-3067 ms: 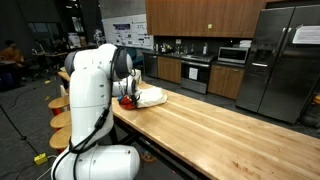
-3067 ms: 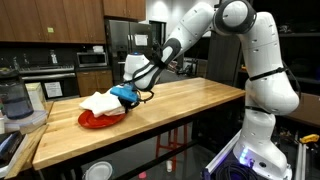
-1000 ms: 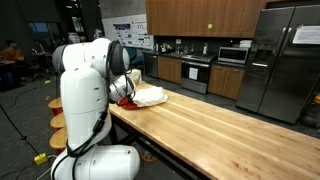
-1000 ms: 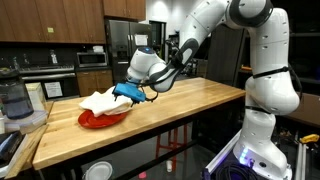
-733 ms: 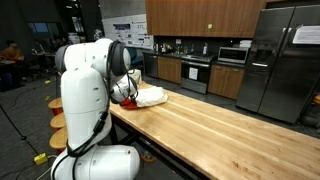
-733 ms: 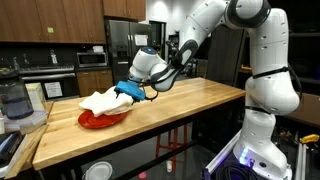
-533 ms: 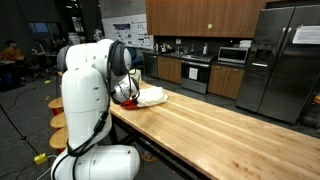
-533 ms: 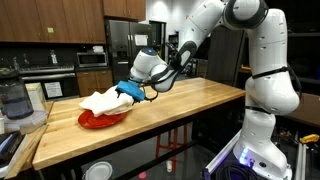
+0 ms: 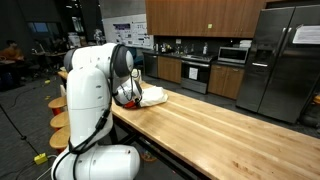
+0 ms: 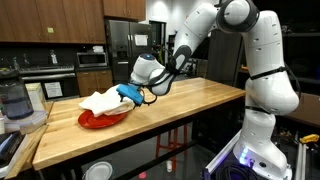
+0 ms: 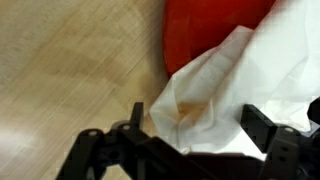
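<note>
A long butcher-block wooden counter (image 9: 225, 130) fills the lower right of an exterior view. Behind it, brown wooden wall cabinets (image 9: 200, 15) run along the top, above a steel oven range (image 9: 195, 73) and a silver microwave (image 9: 234, 55). A tall stainless steel refrigerator (image 9: 280, 60) stands at the right. Round wooden stools (image 9: 58, 121) line the left edge.

Bare countertop (image 10: 185, 100) beside plate (image 10: 93, 121), appliance (image 10: 14, 104) beyond cloth (image 10: 100, 100)
</note>
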{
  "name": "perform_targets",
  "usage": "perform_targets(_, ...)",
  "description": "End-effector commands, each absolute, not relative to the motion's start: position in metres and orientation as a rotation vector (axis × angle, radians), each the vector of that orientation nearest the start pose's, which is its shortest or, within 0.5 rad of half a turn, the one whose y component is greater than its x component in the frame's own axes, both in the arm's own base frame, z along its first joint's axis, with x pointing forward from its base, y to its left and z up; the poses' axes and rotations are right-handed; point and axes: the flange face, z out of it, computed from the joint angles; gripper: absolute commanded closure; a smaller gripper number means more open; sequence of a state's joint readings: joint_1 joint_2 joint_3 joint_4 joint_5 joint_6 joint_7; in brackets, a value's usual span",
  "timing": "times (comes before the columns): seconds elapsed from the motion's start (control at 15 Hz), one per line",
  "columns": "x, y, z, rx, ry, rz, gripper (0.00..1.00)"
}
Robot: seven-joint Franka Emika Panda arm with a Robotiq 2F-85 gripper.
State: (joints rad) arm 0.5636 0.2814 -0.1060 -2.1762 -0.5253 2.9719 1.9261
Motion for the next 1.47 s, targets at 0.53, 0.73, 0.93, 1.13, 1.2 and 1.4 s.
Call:
perform_targets(0.53, 0.537, 0.292, 0.31, -2.317, 1.388, -0.551, 0.9)
perform_targets(0.73, 0.535, 0.294, 0.311, -2.336, 1.363, -0.563, 1.0)
perform_targets(0.93, 0.528, 0.305, 0.306, -2.397, 1.287, -0.577, 0.99)
perform_targets(1.13, 0.522, 0.322, 0.298, -2.469, 1.182, -0.596, 0.98)
perform_targets(1.2, 0.52, 0.327, 0.295, -2.489, 1.152, -0.597, 0.98)
perform_targets(1.4, 0.513, 0.339, 0.289, -2.525, 1.038, -0.595, 0.98)
